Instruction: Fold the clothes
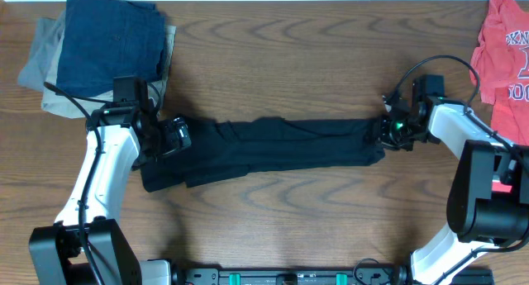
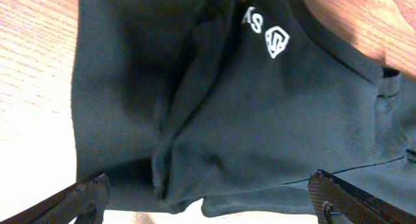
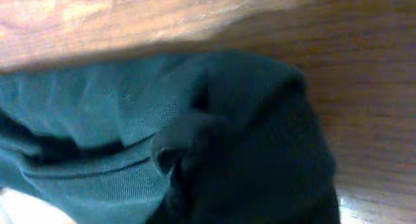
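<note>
Soft blk shirt (image 2: 260,120), long creased strip

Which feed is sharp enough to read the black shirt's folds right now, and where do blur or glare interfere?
Overhead: sharp and evenly lit, but the black shirt reads as one dark strip. Left wrist: clearest, white logo crisp, creases visible, glare bleaching the table at left. Right wrist: soft, out of focus, cloth tinted greenish, bright sheen on the wood above.
</note>
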Motion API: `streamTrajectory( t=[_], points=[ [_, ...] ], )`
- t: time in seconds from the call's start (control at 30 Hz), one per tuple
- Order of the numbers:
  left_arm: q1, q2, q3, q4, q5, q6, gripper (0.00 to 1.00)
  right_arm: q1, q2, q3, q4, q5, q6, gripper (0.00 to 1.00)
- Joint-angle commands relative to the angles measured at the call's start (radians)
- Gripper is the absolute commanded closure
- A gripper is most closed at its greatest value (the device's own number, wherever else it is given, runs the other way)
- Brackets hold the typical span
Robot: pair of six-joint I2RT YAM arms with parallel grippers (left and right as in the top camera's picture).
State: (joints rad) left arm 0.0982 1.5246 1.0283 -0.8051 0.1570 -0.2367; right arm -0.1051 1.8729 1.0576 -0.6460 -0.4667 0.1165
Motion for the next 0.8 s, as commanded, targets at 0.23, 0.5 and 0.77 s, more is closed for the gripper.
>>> streamTrajectory(
  t=[0.23, 0.5, 0.77],
  points=[
    [0.007, 0.0, 0.016, -0.01, -0.008, -0.009, 0.02, -0.068, -0.005, 0.198, -0.215, 0.267, 0.052, 0.99],
    [0.007, 0.0, 0.016, -0.009, -0.008, -0.009, 0.02, -0.055, -0.006, 0.458, -0.493, 0.333, 0.054, 0.99],
    [0.007, 0.0, 0.016, -0.009, -0.008, -0.029, 0.02, 0.133, -0.006, 0.478, -0.506, 0.247, 0.047, 0.99]
  ],
)
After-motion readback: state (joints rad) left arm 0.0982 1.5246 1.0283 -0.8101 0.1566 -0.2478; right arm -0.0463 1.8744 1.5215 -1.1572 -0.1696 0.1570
